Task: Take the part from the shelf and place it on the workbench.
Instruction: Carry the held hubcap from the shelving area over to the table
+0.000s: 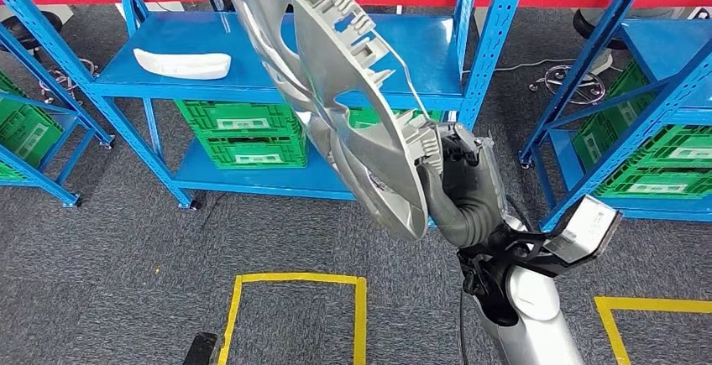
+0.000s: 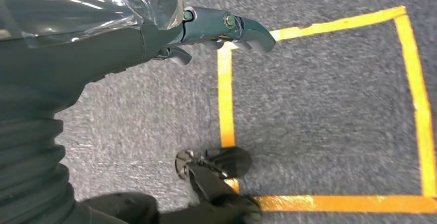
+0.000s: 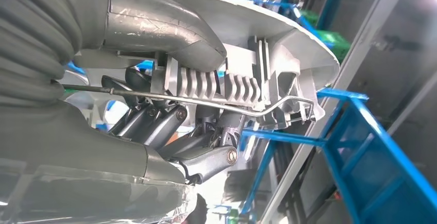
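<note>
1 raised right robot hand (image 1: 460,182) grips part (image 1: 336,88).

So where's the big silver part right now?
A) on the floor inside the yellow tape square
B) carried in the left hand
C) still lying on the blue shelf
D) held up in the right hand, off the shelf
D: the right hand grips the silver part by its edge, raised in front of the blue shelf; the left hand hangs over the floor, holding nothing.
</note>
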